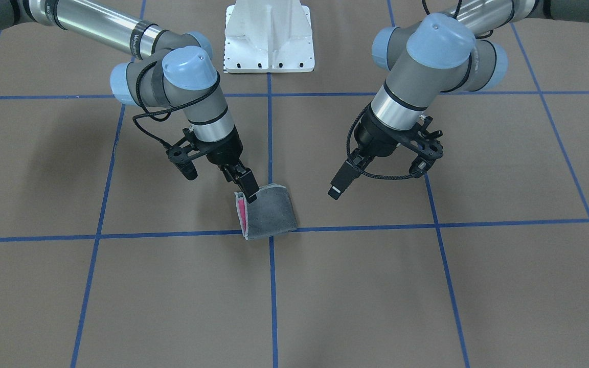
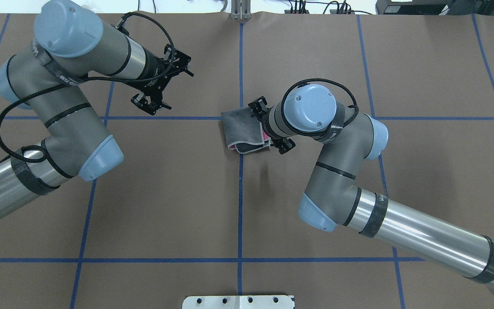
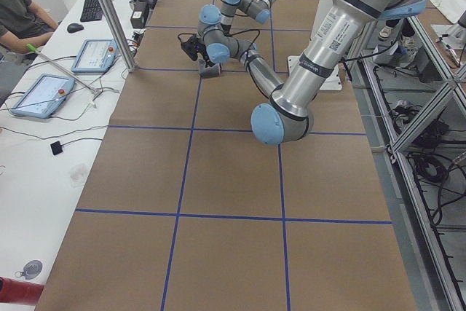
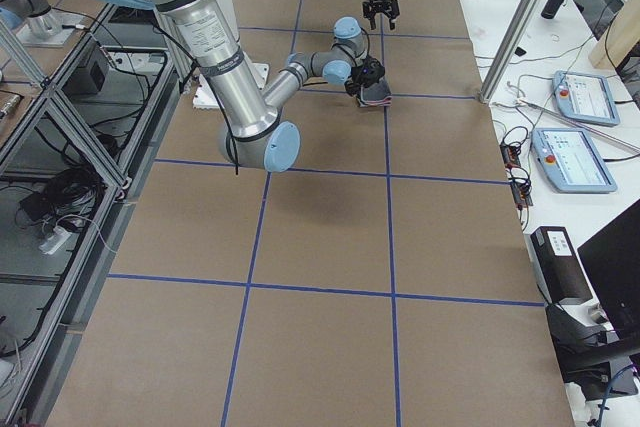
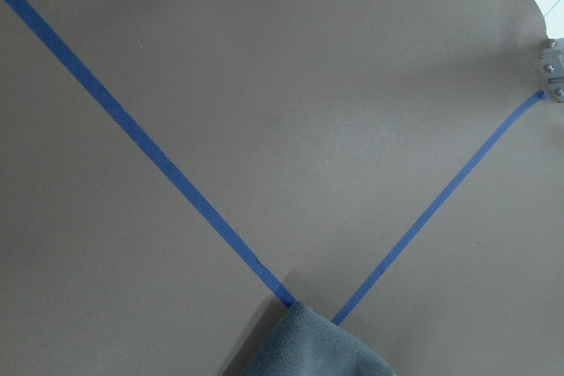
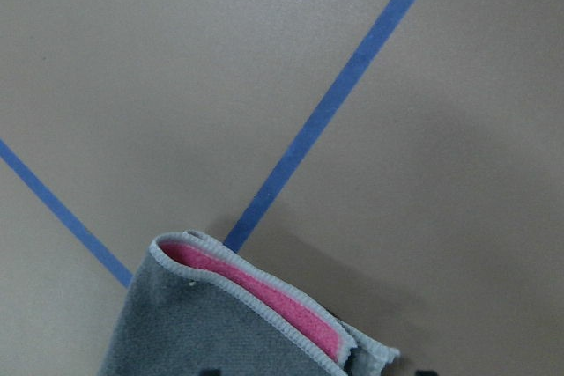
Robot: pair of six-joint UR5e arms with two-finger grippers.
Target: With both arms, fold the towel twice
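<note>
Your brown table (image 2: pixel 165 193), gridded with blue tape (image 2: pixel 240 206), carries both arms. The left arm (image 2: pixel 67 124) is drawn back over the left half, while the right arm (image 2: pixel 337 171) reaches in to the middle. There the towel (image 2: pixel 238 126) lies where two tape lines cross. It is a small bundle, about as wide as it is long, so no long axis stands out. Its grey face is up, and a strip of the pink face (image 6: pixel 264 292) shows between the layers along its right side. That open, layered side faces the right arm, and the rounded closed side faces left. The right gripper (image 1: pixel 249 191) sits at the towel's right corner on the robot's side, and its jaws are nearly wide open at the edge there, with the top layer arched up from it. The left gripper (image 1: pixel 335 190) hangs well apart to the left, holding nothing; its jaws are wide open. So the right arm is the one placed for the coming move, probably across above the towel to its left side.
</note>
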